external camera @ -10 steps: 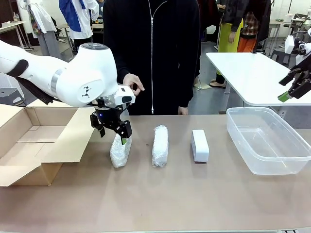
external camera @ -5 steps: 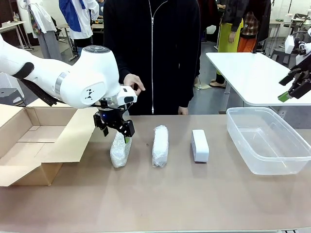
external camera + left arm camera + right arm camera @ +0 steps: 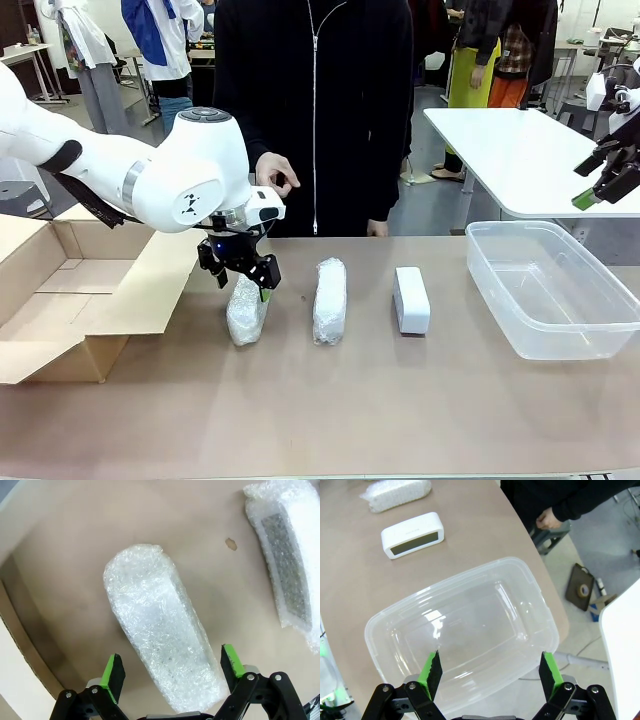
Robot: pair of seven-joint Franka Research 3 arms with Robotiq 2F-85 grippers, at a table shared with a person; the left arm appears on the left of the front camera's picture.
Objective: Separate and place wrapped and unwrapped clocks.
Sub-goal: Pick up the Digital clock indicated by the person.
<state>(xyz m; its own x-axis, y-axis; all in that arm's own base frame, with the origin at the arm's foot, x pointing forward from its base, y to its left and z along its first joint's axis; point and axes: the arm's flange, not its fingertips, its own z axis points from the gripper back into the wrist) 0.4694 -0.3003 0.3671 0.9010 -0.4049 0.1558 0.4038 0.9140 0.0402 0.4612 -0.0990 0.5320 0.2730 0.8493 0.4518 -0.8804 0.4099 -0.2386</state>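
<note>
bubble-wrapped clocks (image 3: 247, 312) (image 3: 329, 300) number two, bare clock (image 3: 411, 299) one.

left-to-right: box (image 3: 60, 300) | wrapped clock (image 3: 246, 312) | second wrapped clock (image 3: 329, 300) | bare clock (image 3: 411, 300) | tub (image 3: 487, 262)

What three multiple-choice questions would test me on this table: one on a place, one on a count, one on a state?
1. The bare white rounded clock with a dark face lies: A on the brown table beside the clear plastic tub; B inside that tub; C in a cardboard box.
2. Translucent bubble-wrapped oblong bundles on the table: A one; B two; C three.
3. The left arm's black, green-padded tool is: A shut on the clock; B shut on a bundle; C open over the leftmost bundle.
Answers: A, tabletop shows around it; B, two lie side by side; C, its green pads stand apart over the bundle.
</note>
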